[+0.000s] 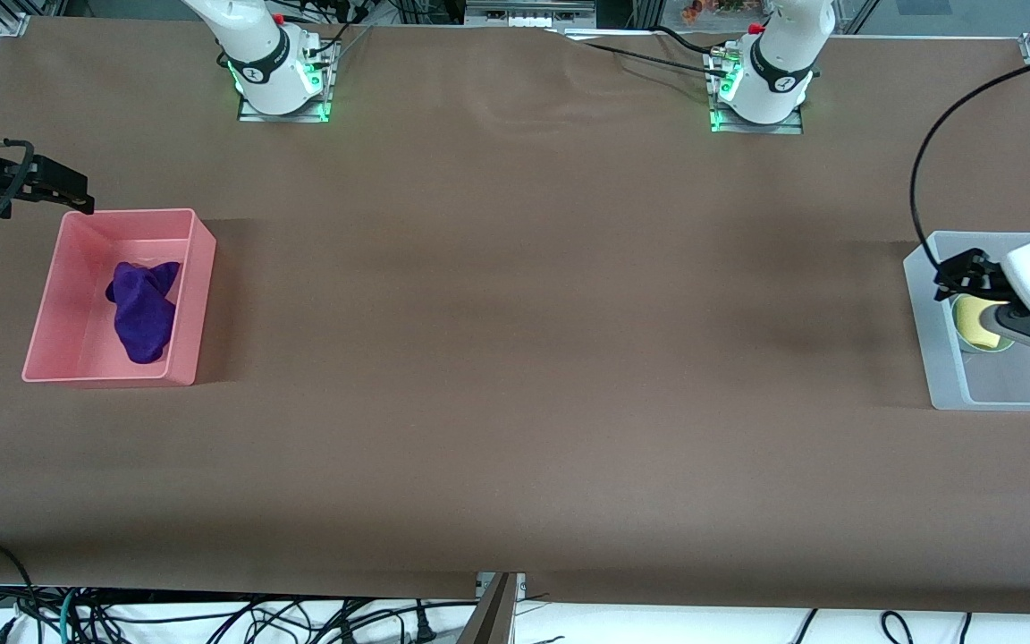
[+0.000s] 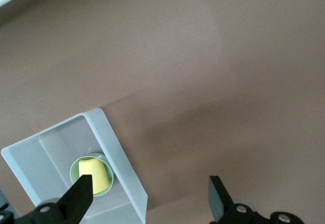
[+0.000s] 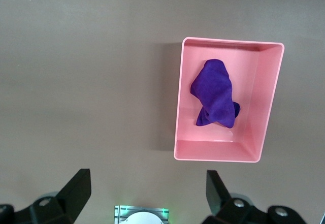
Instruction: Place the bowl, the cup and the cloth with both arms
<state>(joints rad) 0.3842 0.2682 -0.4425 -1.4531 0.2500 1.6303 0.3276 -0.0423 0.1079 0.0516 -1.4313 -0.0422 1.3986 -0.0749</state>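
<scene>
Cup nested in bowl, cloth binned

The cup (image 1: 978, 324) stands inside the bowl (image 2: 76, 169) in the clear bin (image 1: 935, 358), under the left gripper (image 2: 151, 198), spread wide and empty; the cloth (image 1: 144, 309) lies in the pink bin (image 1: 198, 304), the right gripper (image 3: 148, 192) empty, agape above it.

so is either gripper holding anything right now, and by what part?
Nothing held. Left gripper is open above the clear bin; right gripper is open beside the pink bin.
</scene>
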